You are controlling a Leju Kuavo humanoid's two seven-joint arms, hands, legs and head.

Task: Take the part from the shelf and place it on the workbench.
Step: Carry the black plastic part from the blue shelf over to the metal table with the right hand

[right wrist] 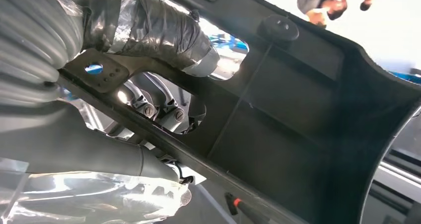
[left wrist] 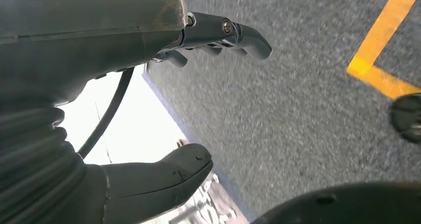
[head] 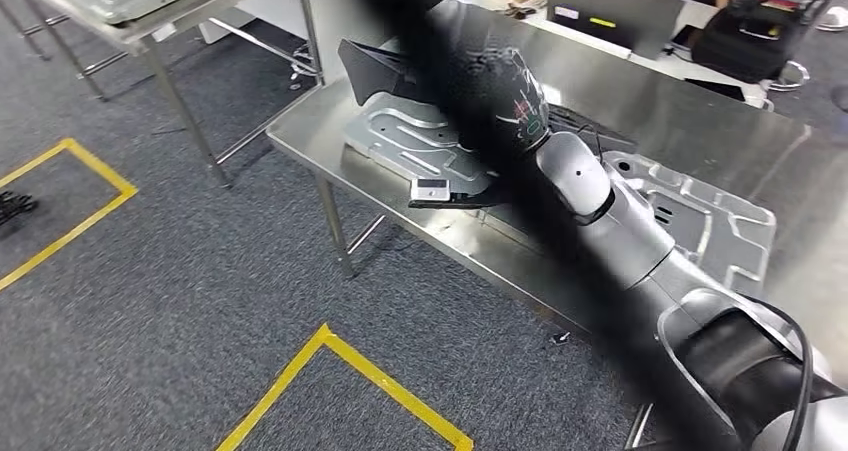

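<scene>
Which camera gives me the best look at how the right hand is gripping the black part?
The right wrist view: the right hand has its fingers through an opening in the black part. The head view shows the part over the workbench, with the arm hiding the grip. The left wrist view shows floor.

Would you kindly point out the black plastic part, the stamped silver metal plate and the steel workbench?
Black plastic part [right wrist: 298, 119]: right wrist view, its ribbed inner face.
Stamped silver metal plate [head: 400, 131]: head view, its left embossed section.
Steel workbench [head: 690, 121]: head view, bare top behind the plate.
</scene>
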